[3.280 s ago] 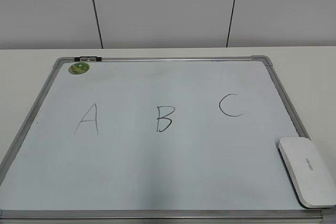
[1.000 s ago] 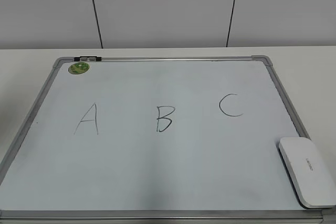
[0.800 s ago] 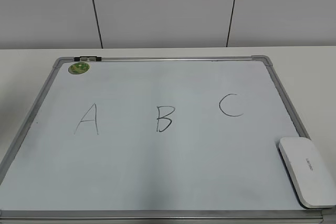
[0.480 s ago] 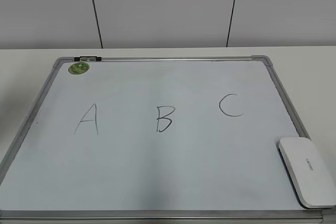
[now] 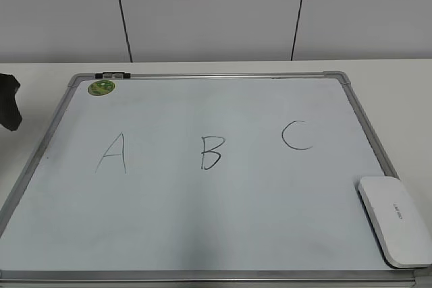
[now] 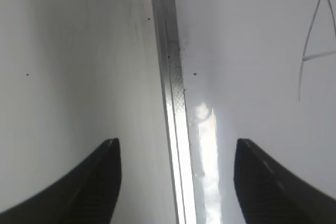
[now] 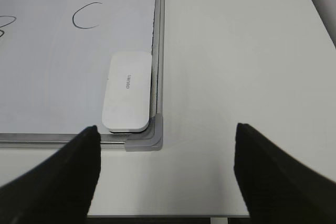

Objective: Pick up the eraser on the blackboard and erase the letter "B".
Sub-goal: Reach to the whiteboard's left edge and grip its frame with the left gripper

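The blackboard (image 5: pixel 202 227), a white board with a grey frame, lies flat on the table. The letter "B" (image 5: pixel 211 152) is at its middle, between an "A" (image 5: pixel 112 153) and a "C" (image 5: pixel 296 135). The white eraser (image 5: pixel 396 219) lies in the board's near right corner; it also shows in the right wrist view (image 7: pixel 127 91). My left gripper (image 6: pixel 176 148) is open above the board's left frame rail, and a dark part of it shows at the exterior view's left edge (image 5: pixel 9 101). My right gripper (image 7: pixel 165 129) is open, above the table just short of the eraser corner.
A round green sticker (image 5: pixel 102 87) sits at the board's far left corner. The white table (image 7: pixel 236 51) extends right of the board. A grey panelled wall (image 5: pixel 216 11) stands behind the table. The table's front edge shows in the right wrist view (image 7: pixel 168 216).
A dark part of my left gripper has come into the exterior view at the left edge. The eraser, board and letters have not moved.
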